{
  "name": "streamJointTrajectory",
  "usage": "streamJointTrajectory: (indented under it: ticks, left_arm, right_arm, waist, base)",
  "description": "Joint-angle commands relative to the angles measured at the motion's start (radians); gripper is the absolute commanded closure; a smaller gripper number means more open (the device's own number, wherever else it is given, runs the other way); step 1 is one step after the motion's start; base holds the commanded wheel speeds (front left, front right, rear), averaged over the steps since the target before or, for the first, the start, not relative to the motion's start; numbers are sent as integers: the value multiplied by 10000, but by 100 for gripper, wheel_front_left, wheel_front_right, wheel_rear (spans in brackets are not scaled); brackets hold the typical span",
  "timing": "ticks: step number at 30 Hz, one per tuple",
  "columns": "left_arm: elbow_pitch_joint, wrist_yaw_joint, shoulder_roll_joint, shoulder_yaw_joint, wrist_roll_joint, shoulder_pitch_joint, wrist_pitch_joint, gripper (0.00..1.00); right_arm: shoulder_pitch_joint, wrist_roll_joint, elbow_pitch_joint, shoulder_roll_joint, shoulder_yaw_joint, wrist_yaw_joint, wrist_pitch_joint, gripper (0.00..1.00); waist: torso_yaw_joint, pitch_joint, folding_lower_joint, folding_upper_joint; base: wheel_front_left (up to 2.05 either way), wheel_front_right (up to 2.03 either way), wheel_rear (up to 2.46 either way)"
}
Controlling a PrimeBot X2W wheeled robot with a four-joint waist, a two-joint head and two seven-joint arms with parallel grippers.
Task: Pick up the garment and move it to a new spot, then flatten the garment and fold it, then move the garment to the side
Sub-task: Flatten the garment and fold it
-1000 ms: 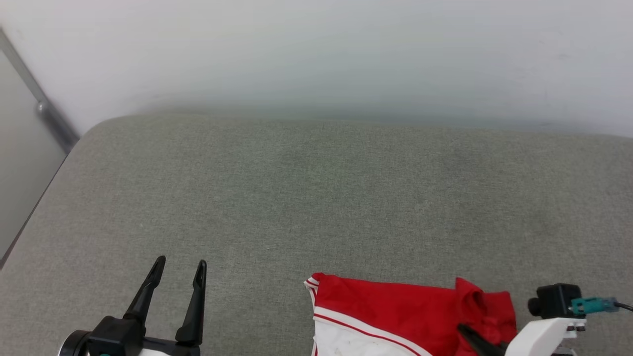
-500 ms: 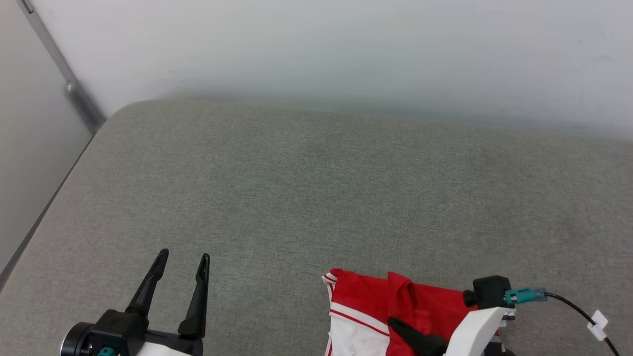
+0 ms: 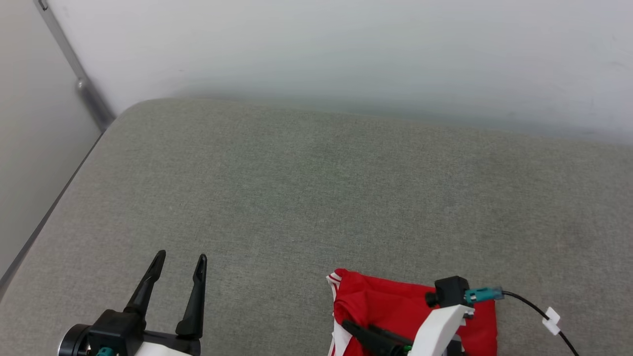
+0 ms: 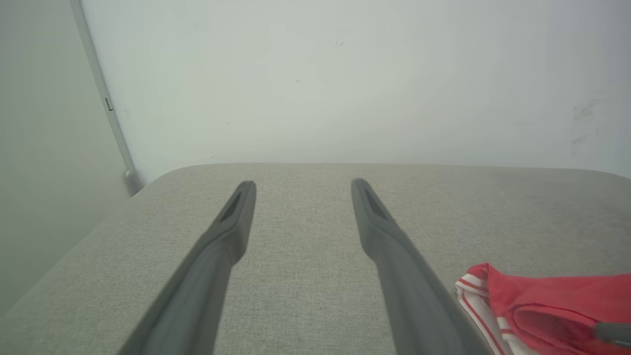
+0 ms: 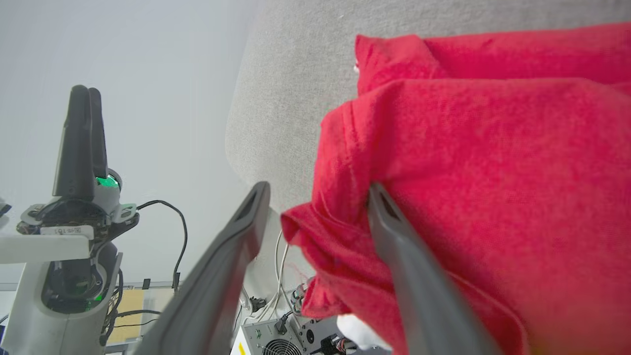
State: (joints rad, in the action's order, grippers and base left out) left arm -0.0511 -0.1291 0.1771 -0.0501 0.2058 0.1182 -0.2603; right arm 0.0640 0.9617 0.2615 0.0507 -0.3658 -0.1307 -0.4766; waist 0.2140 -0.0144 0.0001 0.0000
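The garment [image 3: 390, 306], a red shirt with red-and-white striped trim, lies bunched in soft folds at the near edge of the grey fabric-covered tabletop [image 3: 306, 198], right of centre; the wide stretch toward the pale wall [image 3: 346, 49] is bare. The right claw [image 3: 358, 327] sits low over the heap, its two dark fingers spread apart and pinching nothing; in the right wrist view one finger presses against the underside of a thick red fold [image 5: 493, 172] while the other stands free beside the cloth, and a lobe of fabric lies between them on the shirt. The left claw [image 3: 181, 255] hovers well apart to the left, fingers wide and empty, pointing up the tabletop; from the left wrist view the shirt's striped edge [image 4: 552, 305] shows at the lower right.

The right claw has just carried the fold left across the shirt and opened to let it go; the shirt is neither flat nor neatly folded, so smoothing work seems to remain. Good handling here probably means moving the right claw only along the line of its own fingers, so the finger under the fold does not snag and drag the heap; the lobe lies on the shirt, so any motion should leave it there; the left claw has room to come in from the striped edge.
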Motion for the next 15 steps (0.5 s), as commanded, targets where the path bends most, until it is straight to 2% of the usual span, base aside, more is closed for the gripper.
streamJointTrajectory:
  ticks: [1, 4, 8, 15]
  left_arm:
    - [17, -11, 34, 30, 10, 17, -71, 0]
    - [3, -11, 25, 33, 16, 48, -71, 0]
    - [-11, -12, 45, 35, 67, 37, -69, 0]
    - [-43, -11, -93, -14, 80, -109, -59, 0]
  right_arm:
    - [235, 126, -107, -9, -153, 0, 88, 0]
    - [435, -237, -342, -10, -185, 0, 208, 0]
    - [744, -1638, -823, 0, 436, 0, 333, 0]
    - [1258, -4757, -1947, 1294, 1393, 0, 1450, 0]
  waist:
    - [-75, 36, -1, 0]
    - [-220, 77, -1, 0]
    - [-496, 95, -1, 0]
    - [-1051, 84, -1, 0]
  base:
    - [0, 0, 0]
    - [0, 0, 0]
    - [0, 0, 0]
    - [0, 0, 0]
